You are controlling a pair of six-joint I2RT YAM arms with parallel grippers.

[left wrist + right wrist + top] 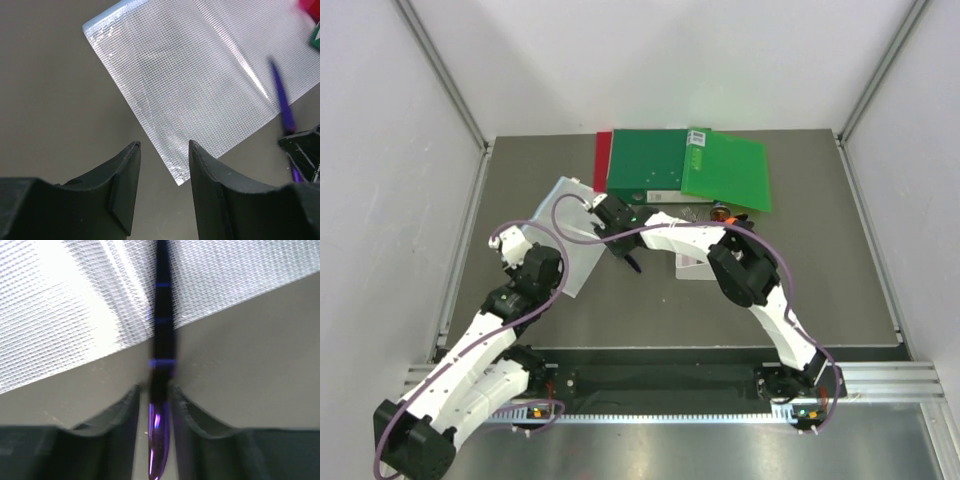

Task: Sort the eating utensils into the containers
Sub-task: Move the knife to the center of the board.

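Note:
A slim purple metallic utensil (161, 340) lies half on the clear mesh sheet (75, 305) and half on the grey table. My right gripper (155, 388) brackets its shiny end: the right finger touches it and a sliver of gap shows at the left finger, all blurred. The same utensil (281, 97) appears in the left wrist view. My left gripper (164, 145) hangs open and empty over the sheet's near corner (177, 177). A few other utensils (718, 212) peek out by the green folder. A white container (690, 266) is mostly hidden under the right arm.
Flat folders lie at the back: a light green one (725, 170), a dark green one (645, 165) and a red one (603, 160). The clear sheet (560, 210) lies at the left. Metal rails border the table on both sides.

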